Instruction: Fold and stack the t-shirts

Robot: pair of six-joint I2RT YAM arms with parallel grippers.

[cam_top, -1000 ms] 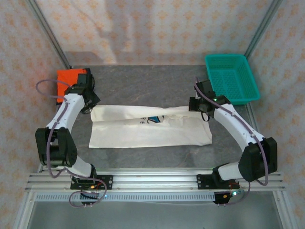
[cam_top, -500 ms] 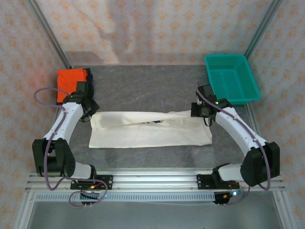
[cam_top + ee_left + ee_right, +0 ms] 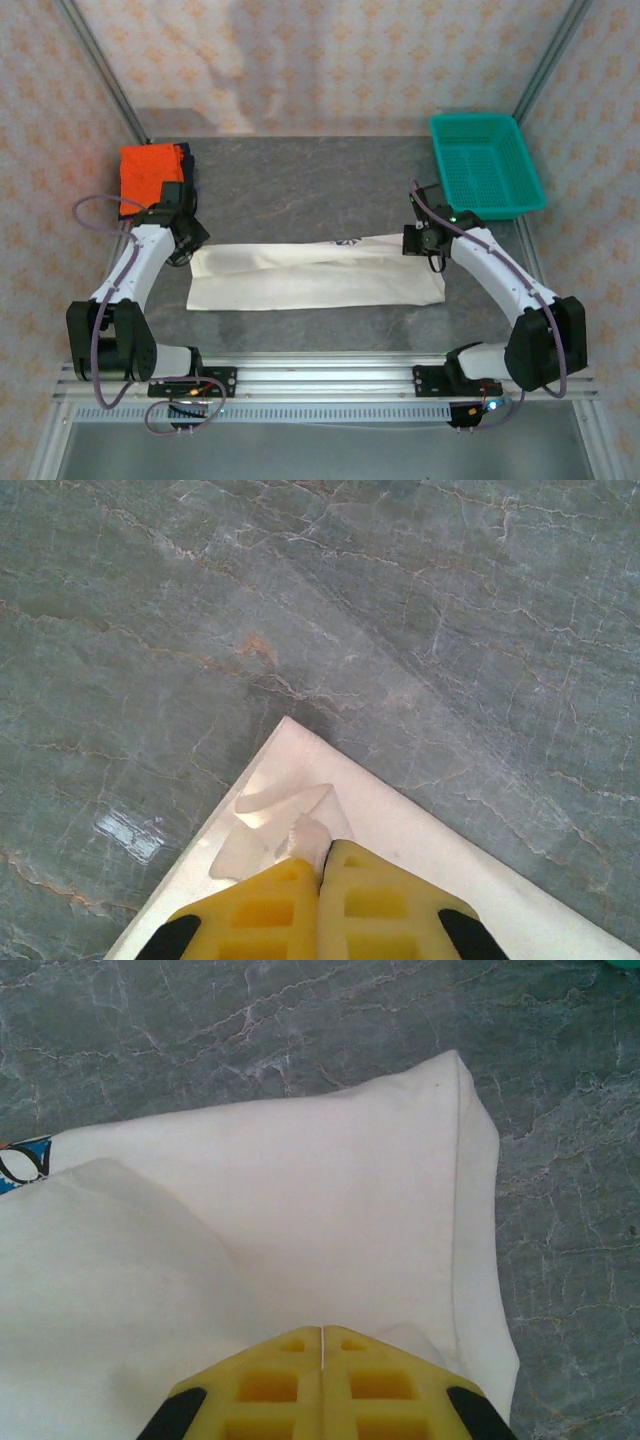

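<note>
The white t-shirt [image 3: 320, 280] lies as a long folded strip across the middle of the table, with a sliver of its blue print [image 3: 345, 241] showing at the far edge. My left gripper [image 3: 190, 246] is shut on the strip's far left corner. In the left wrist view the yellow fingers [image 3: 270, 900] pinch a tuft of white cloth [image 3: 308, 835]. At the far right edge my right gripper [image 3: 421, 243] is shut on the shirt [image 3: 300, 1210], with the blue print [image 3: 25, 1160] at the left. The orange t-shirt [image 3: 148, 170] lies folded at the back left, a dark navy edge [image 3: 186, 158] beside it.
A teal mesh basket [image 3: 487, 165] stands at the back right corner. Bare grey stone table [image 3: 300, 180] stretches behind the white shirt, and a narrow bare band [image 3: 320, 325] runs between it and the near rail. Metal frame posts border both sides.
Both grippers have pulled the shirt's far edge toward the near side. The fold now covers most of the print and the strip is narrower.
</note>
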